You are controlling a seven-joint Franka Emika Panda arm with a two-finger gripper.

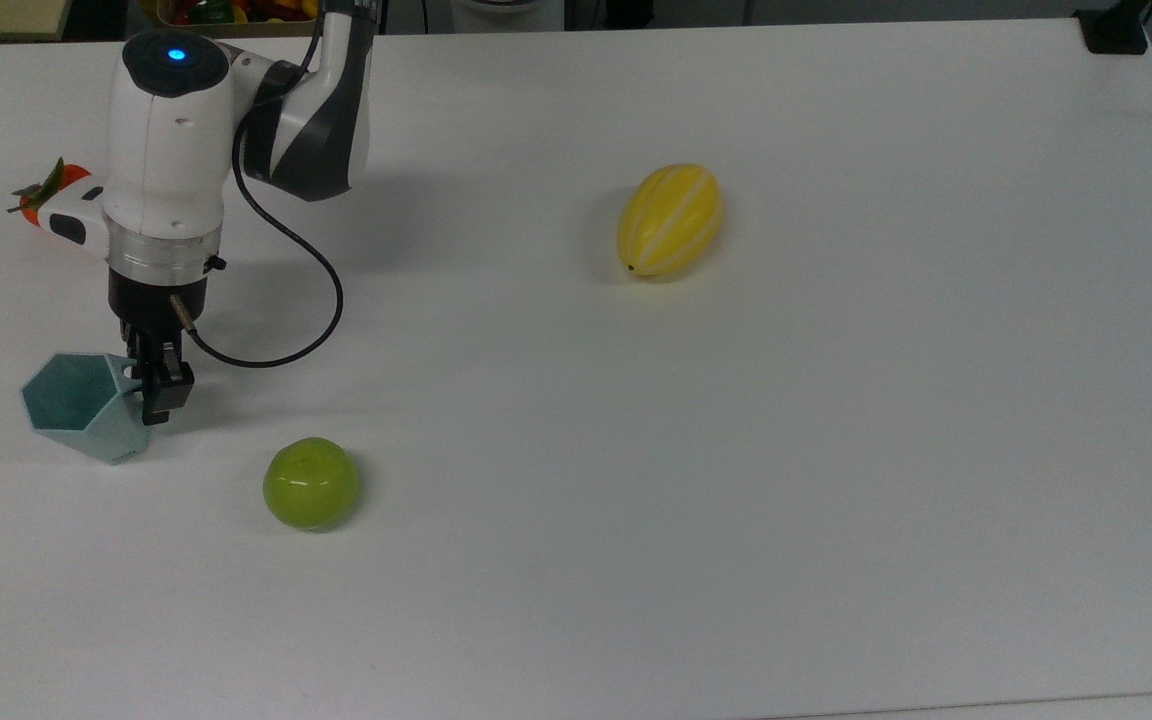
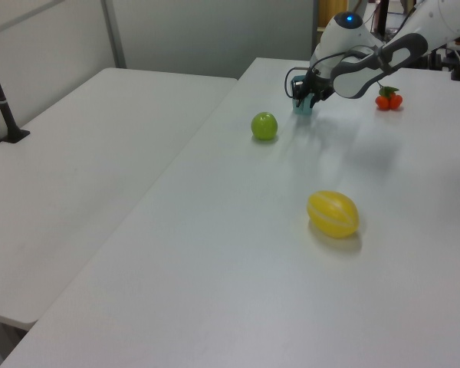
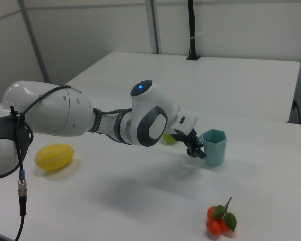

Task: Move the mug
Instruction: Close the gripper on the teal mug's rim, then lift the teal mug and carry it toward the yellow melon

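Green apple (image 1: pixel 311 483), yellow melon (image 1: pixel 669 220), tangerines (image 3: pixel 218 221)
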